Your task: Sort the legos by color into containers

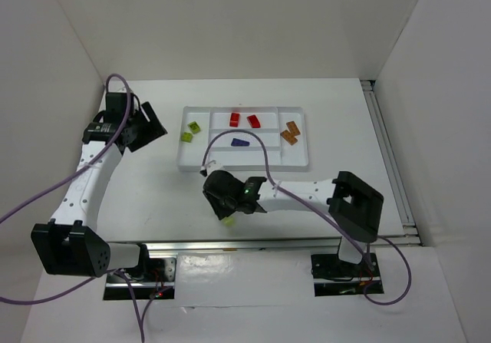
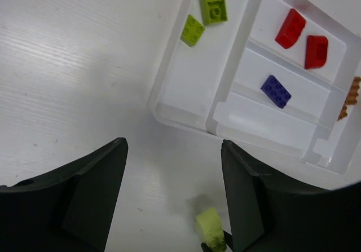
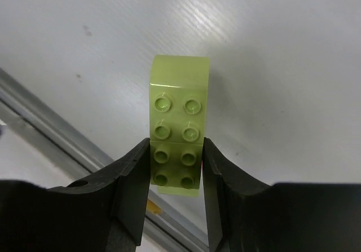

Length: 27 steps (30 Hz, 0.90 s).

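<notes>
Right jaws clamped on yellow-green lego (image 3: 177, 122) | left jaws apart, above table (image 2: 73, 66) beside tray (image 2: 180, 85)

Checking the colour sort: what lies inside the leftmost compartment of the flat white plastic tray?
Two yellow-green studded plastic bricks lie in that compartment, in its far half; its remaining floor shows bare. Only the floor under them is hidden.
</notes>
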Each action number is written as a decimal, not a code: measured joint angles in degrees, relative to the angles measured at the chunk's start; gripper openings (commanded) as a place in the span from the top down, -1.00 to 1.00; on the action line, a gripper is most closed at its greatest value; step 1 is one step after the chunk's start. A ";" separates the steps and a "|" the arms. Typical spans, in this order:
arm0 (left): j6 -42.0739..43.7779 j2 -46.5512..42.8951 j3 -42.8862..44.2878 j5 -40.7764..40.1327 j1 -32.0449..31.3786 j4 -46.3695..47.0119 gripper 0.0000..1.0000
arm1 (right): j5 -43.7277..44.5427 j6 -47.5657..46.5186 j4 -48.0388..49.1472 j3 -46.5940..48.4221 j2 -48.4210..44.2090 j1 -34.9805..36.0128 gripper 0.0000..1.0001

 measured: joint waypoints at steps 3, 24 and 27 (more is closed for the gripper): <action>1.33 -0.48 -2.16 5.86 0.04 3.45 -0.56 | -1.90 -0.42 -0.59 -0.07 -6.36 -2.51 0.63; -4.15 2.62 -20.63 60.41 -11.69 50.86 -0.94 | -53.59 10.05 24.94 -13.79 -28.22 -42.51 0.63; -4.94 5.44 -20.48 62.77 -14.49 54.23 -0.94 | -57.72 12.63 29.38 -13.90 -28.04 -42.97 0.63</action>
